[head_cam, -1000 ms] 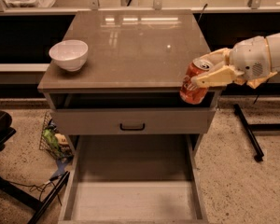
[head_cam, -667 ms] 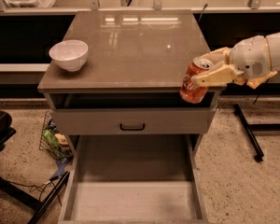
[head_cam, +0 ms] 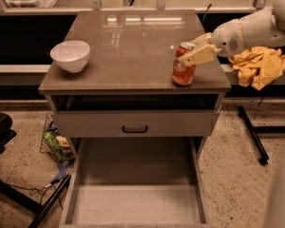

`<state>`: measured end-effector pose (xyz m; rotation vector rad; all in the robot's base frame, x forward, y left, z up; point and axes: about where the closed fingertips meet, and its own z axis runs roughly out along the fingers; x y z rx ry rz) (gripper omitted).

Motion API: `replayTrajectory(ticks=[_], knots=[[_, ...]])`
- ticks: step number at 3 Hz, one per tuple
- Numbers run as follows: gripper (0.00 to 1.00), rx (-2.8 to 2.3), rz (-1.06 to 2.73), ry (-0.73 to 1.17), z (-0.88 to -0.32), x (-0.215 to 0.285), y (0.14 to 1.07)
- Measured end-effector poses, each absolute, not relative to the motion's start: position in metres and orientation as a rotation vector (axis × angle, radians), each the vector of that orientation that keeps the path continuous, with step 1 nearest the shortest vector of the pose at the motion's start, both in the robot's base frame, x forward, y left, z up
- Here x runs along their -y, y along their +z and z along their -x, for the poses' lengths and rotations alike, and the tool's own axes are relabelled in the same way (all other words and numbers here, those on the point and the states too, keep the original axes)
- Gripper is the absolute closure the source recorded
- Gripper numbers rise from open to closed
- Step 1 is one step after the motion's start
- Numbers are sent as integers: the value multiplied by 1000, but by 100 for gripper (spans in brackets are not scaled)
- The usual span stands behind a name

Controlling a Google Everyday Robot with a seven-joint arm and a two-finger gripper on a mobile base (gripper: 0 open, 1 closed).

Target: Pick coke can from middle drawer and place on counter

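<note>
The coke can point(head_cam: 183, 68) is red with a silver top and stands at the right front part of the counter point(head_cam: 133, 46), leaning slightly; I cannot tell whether its base rests on the slab or hangs just above it. My gripper point(head_cam: 190, 50) reaches in from the right and is shut on the can's upper half, with one pale finger point(head_cam: 197, 56) across its front. The middle drawer point(head_cam: 133, 201) is pulled out below, and its flat floor is bare.
A white bowl point(head_cam: 70, 55) sits at the counter's left front. A closed drawer front with a black handle point(head_cam: 135, 128) is under the slab. A yellow cloth point(head_cam: 259, 64) lies right of the cabinet. A basket of items point(head_cam: 54, 144) and cables are on the floor at left.
My gripper has carried the can from beside the counter's right front corner back and left, over onto the counter top.
</note>
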<state>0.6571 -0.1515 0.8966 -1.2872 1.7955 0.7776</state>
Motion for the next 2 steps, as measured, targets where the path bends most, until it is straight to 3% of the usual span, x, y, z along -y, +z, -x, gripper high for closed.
replayTrajectory(ticks=[2], knots=[[100, -1840, 1280, 799, -690, 144, 885]])
